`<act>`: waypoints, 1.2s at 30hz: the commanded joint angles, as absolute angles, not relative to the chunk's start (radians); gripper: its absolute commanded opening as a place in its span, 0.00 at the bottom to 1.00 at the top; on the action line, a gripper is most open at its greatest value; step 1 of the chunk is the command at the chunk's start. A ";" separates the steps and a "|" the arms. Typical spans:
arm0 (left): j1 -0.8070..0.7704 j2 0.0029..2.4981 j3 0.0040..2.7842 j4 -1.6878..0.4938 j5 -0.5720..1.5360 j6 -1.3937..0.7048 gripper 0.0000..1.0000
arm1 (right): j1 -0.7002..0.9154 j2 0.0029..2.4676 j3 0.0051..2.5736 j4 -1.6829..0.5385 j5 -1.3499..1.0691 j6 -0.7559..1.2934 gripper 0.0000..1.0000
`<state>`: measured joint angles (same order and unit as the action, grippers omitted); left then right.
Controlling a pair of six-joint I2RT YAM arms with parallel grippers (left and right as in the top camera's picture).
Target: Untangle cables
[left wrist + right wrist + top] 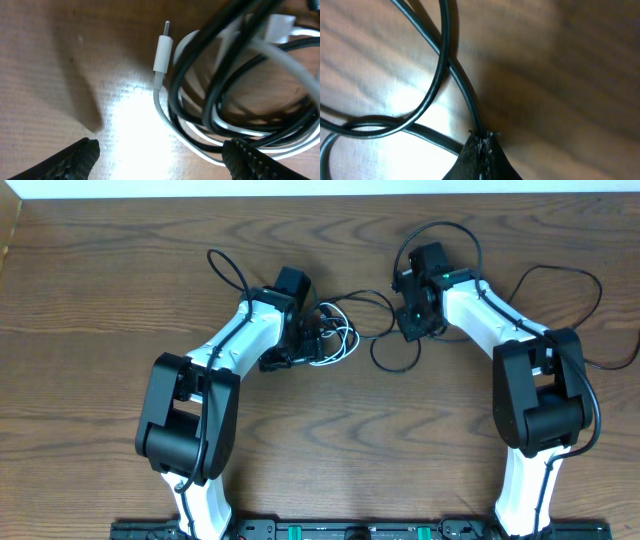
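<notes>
A tangle of black cables and one white cable lies mid-table between the two arms. My left gripper hovers at the tangle's left side. In the left wrist view the left gripper is open, and its right finger sits over the black cables. The white cable curves between the fingers, its plug pointing away. My right gripper is at the tangle's right end. Seen from the right wrist, the right gripper is shut on a black cable that crosses another black loop.
A loose black loop lies just in front of the right gripper. The right arm's own wire sweeps out to the right, and the left arm's wire loops behind it. The wooden table's far edge runs along the top.
</notes>
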<state>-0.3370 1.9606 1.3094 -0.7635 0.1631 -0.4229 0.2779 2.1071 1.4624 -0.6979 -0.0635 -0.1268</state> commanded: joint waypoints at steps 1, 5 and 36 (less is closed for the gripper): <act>-0.321 1.901 1.320 -0.780 0.175 -0.432 0.84 | 0.260 2.043 1.463 -0.718 -0.120 -0.113 0.01; -0.304 1.840 1.320 -0.762 0.175 -0.432 0.84 | 0.245 1.930 1.464 -0.717 -0.220 -0.113 0.01; -0.499 2.011 1.279 -0.669 0.170 -0.606 0.38 | 0.222 1.833 1.463 -0.810 -0.234 -0.113 0.01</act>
